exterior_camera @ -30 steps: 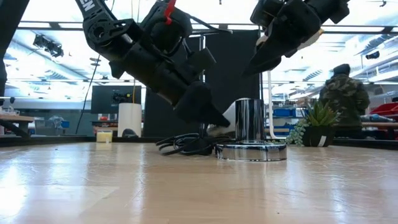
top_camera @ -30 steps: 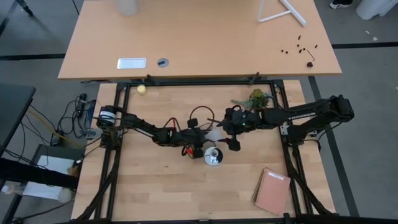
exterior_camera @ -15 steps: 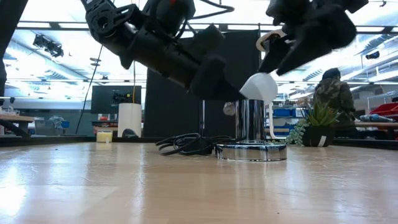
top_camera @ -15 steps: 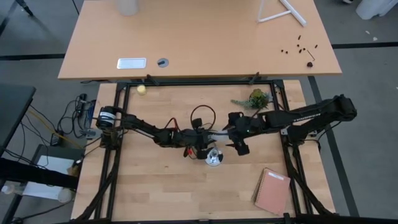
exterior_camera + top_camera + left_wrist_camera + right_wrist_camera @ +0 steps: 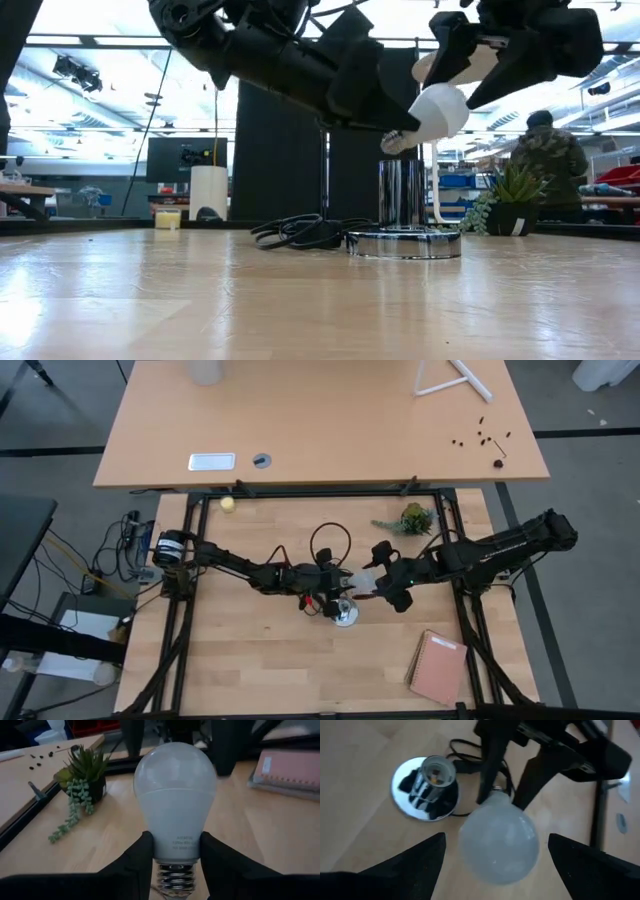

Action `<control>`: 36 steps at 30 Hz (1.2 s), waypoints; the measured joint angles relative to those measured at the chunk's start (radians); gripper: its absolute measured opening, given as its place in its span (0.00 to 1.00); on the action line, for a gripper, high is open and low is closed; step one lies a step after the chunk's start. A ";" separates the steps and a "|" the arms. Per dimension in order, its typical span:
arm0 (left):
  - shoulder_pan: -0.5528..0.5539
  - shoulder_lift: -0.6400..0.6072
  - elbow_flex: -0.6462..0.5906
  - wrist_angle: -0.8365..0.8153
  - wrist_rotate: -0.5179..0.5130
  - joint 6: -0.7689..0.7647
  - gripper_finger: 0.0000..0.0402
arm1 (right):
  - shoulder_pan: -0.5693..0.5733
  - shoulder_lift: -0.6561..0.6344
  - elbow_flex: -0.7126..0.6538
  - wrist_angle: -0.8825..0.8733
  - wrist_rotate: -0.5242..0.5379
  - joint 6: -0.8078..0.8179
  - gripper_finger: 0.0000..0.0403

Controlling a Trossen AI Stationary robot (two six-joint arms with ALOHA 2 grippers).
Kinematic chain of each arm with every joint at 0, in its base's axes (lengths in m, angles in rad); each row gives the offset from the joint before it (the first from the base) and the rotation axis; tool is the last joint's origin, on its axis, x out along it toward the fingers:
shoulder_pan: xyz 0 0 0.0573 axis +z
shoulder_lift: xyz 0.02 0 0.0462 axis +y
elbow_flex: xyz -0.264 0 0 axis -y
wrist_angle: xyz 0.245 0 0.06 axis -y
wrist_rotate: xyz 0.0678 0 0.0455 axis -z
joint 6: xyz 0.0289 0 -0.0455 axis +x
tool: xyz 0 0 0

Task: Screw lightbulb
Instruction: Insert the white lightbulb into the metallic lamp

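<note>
The white lightbulb [image 5: 175, 795] hangs in the air over the chrome socket [image 5: 403, 200], which stands upright on its round disc [image 5: 345, 613] at mid-table. My left gripper [image 5: 338, 582] reaches in from the table's left and is shut on the bulb. My right gripper [image 5: 496, 837] comes from the right and is open. Its fingers [image 5: 415, 865] stand either side of the bulb's round end [image 5: 500, 845] without touching it. In the low view the right gripper [image 5: 520, 50] sits just above and beyond the bulb [image 5: 438, 112]. My left gripper pinches the bulb's narrow neck [image 5: 175, 847], just above the screw base [image 5: 175, 877], between its two fingers [image 5: 142, 857]. The fingers come nearly level from the table's left and run along the bulb. The bulb is lifted clear and tilted, its round end toward my right gripper.
A black cord [image 5: 325, 545] loops behind the socket. A small potted plant [image 5: 413, 518] stands at the far right, a pink notebook [image 5: 437, 667] lies at the near right, and a yellowish ball [image 5: 228, 504] sits at the far left. A person [image 5: 545, 150] stands in the room beyond.
My left gripper has risen with the bulb, carrying it from beside the socket up above the socket's top. My right gripper has moved toward the table's right, rolling as it went, so its fingers now stand either side of the round end.
</note>
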 joint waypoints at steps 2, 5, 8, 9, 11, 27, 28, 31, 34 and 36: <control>0.000 -0.012 0.003 -0.027 0.014 -0.010 0.36 | 0.025 0.000 0.000 0.001 0.035 0.002 0.92; 0.000 -0.018 0.007 -0.025 0.055 -0.022 0.36 | 0.055 0.000 0.000 0.024 0.064 0.000 0.94; 0.002 -0.020 0.007 -0.012 0.090 -0.031 0.36 | 0.078 0.000 0.000 0.045 0.090 -0.002 0.96; 0.002 -0.020 0.007 -0.007 0.110 -0.032 0.36 | 0.087 0.000 0.000 0.051 0.097 -0.002 0.96; 0.002 -0.020 0.007 0.006 0.149 -0.033 0.36 | 0.104 0.000 0.000 0.050 0.109 -0.003 0.95; 0.003 -0.020 0.006 0.135 0.220 -0.064 0.36 | 0.142 0.056 0.000 0.095 0.128 -0.023 0.93; 0.003 -0.020 0.006 0.135 0.220 -0.068 0.36 | 0.142 0.067 -0.001 0.092 0.134 -0.027 0.93; 0.003 -0.020 0.006 0.129 0.220 -0.085 0.36 | 0.142 0.078 -0.001 0.131 0.139 -0.041 0.93; 0.003 -0.020 0.006 0.126 0.219 -0.085 0.36 | 0.142 0.074 -0.001 0.170 0.139 -0.051 0.92; 0.003 -0.020 0.006 0.124 0.219 -0.085 0.36 | 0.142 0.073 -0.001 0.170 0.139 -0.052 0.92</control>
